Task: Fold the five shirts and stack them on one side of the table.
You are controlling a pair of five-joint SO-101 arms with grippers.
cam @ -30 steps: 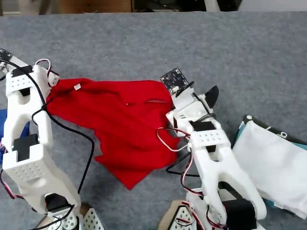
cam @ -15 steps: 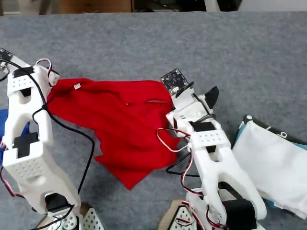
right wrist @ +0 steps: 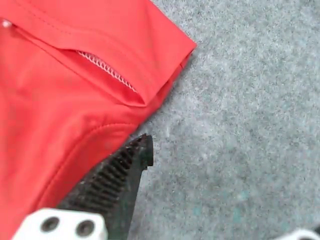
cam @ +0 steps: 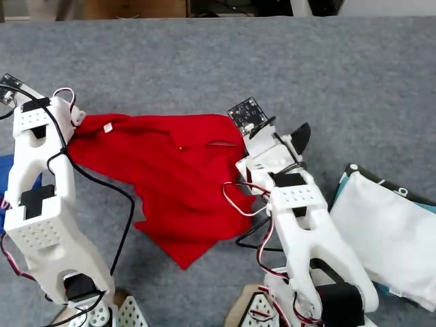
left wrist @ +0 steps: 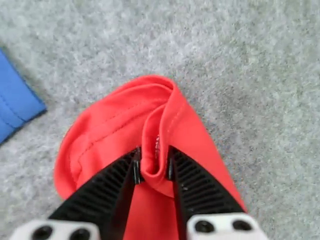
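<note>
A red shirt (cam: 174, 177) lies crumpled and partly spread across the middle of the grey table (cam: 204, 61). My left gripper (cam: 73, 121) is at the shirt's left corner. The left wrist view has it (left wrist: 152, 167) shut on a bunched fold of the red shirt (left wrist: 165, 125). My right gripper (cam: 276, 139) stands at the shirt's right edge. It is open (right wrist: 220, 192), with one ribbed fingertip (right wrist: 131, 162) beside the hem of the red shirt (right wrist: 75, 85) and nothing between the fingers.
A folded white shirt (cam: 388, 235) lies on a teal one (cam: 343, 189) at the right edge of the table. A blue shirt (left wrist: 15, 107) lies close to the left gripper, at the table's left edge (cam: 4, 170). The far half of the table is bare.
The left gripper has lowered slightly and closed on the shirt corner. The right arm has not moved.
</note>
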